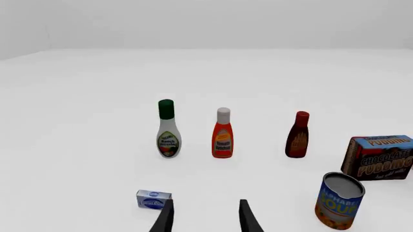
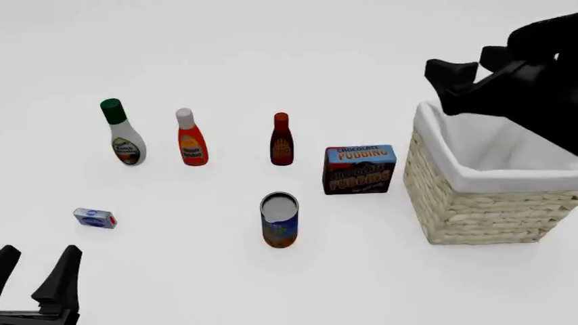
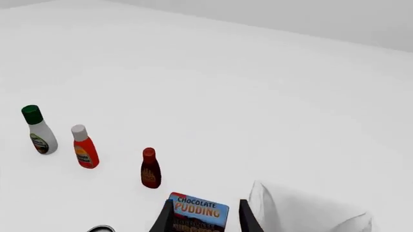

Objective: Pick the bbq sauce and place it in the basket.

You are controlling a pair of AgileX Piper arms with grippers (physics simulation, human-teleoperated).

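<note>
The bbq sauce (image 2: 281,139), a small dark red bottle with a red cap, stands upright mid-table, left of the pudding box. It also shows in the left wrist view (image 1: 297,135) and the right wrist view (image 3: 150,169). The wicker basket (image 2: 488,203) with white lining stands at the right; its lining shows in the right wrist view (image 3: 303,208). My left gripper (image 2: 34,274) is open and empty at the near left corner, far from the bottle; its fingers show in its wrist view (image 1: 205,220). My right gripper (image 2: 447,88) is open and empty, high above the basket's far left edge (image 3: 205,220).
A white ranch bottle with a green cap (image 2: 122,135) and an orange-red ketchup bottle (image 2: 191,141) stand left of the bbq sauce. A chocolate pudding box (image 2: 359,169) stands between sauce and basket. A soup can (image 2: 279,220) stands nearer. A small blue-white box (image 2: 95,218) lies at the left.
</note>
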